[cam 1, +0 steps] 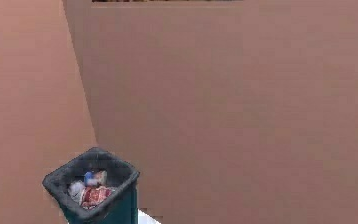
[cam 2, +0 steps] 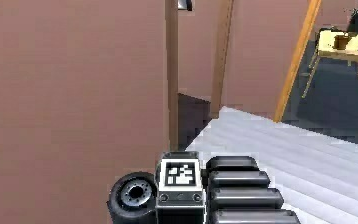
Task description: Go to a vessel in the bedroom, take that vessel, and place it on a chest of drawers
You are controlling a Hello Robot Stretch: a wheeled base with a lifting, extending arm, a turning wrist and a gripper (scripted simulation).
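The task looks to be at its start, in the searching stage: nothing has been picked up as far as can be judged, and the grab, the carry and the setting down on a chest of drawers are all left to do. The claw (cam 2: 135, 198) sits low in the arm side view, just beside the arm (cam 2: 237, 190). Its far end cannot be made out, so I cannot tell whether it is spread or pressed together, nor whether it holds anything. As for the vessel, I cannot say for sure which thing it is. The likeliest candidate is a small tan object (cam 2: 339, 40) on a desk (cam 2: 327, 53) far off past the white floor. Counted: one bin (cam 1: 125, 203) with rubbish in it near the wall corner ahead, one framed picture (cam 1: 167, 1) high on that wall, one desk, one white marker square (cam 2: 179, 173).
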